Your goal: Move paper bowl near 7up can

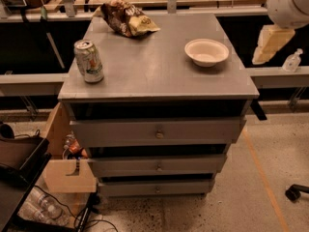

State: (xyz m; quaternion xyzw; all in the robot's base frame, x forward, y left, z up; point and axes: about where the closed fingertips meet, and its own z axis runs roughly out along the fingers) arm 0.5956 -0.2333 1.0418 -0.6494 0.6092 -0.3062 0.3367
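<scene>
The paper bowl (206, 51) is off-white, round and shallow, and sits upright on the right side of the grey cabinet top (154, 66). The 7up can (89, 61) stands upright near the front left corner of the same top, far from the bowl. My gripper (268, 45) hangs at the right edge of the view, beyond the cabinet's right side and to the right of the bowl, apart from it. It holds nothing that I can see. The white arm above it is cut off by the frame's corner.
A brown and yellow snack bag (126, 18) lies at the back left of the top. The cabinet has three drawers (157, 132) below. A small clear bottle (291, 61) stands on a ledge at right. Boxes and clutter sit on the floor at left.
</scene>
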